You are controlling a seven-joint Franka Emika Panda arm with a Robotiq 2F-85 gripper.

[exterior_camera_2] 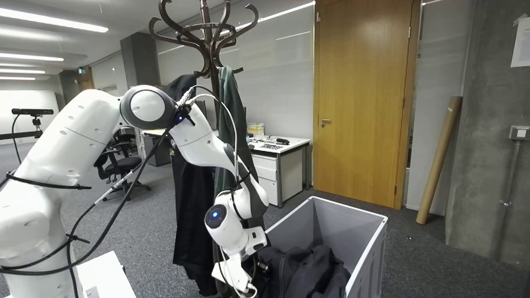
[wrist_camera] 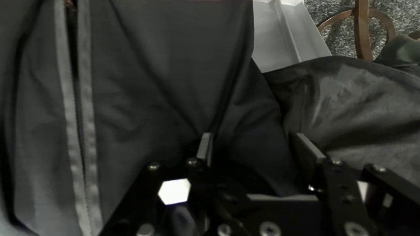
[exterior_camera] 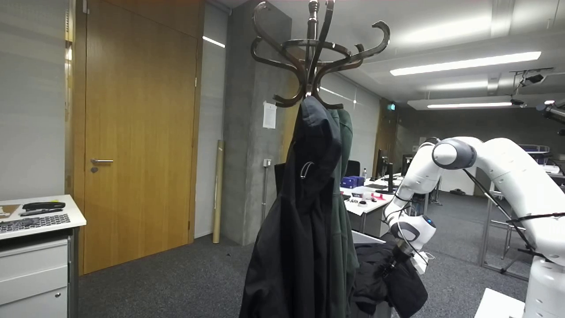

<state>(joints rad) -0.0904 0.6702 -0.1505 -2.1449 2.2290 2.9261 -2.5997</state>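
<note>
My gripper reaches down into dark cloth, its two fingers standing well apart. Between and beyond them lies a fold of a black jacket; whether the pads touch it I cannot tell. The jacket's zip runs down the left of the wrist view. More dark, shinier cloth lies beyond the right finger. In an exterior view the gripper is partly sunk among the dark folds. The jacket lies heaped in a grey crate, and the arm's wrist covers part of it.
A dark wooden coat stand rises close to the arm. From it hang a black coat and a green one. A white drawer cabinet and a wooden door stand behind.
</note>
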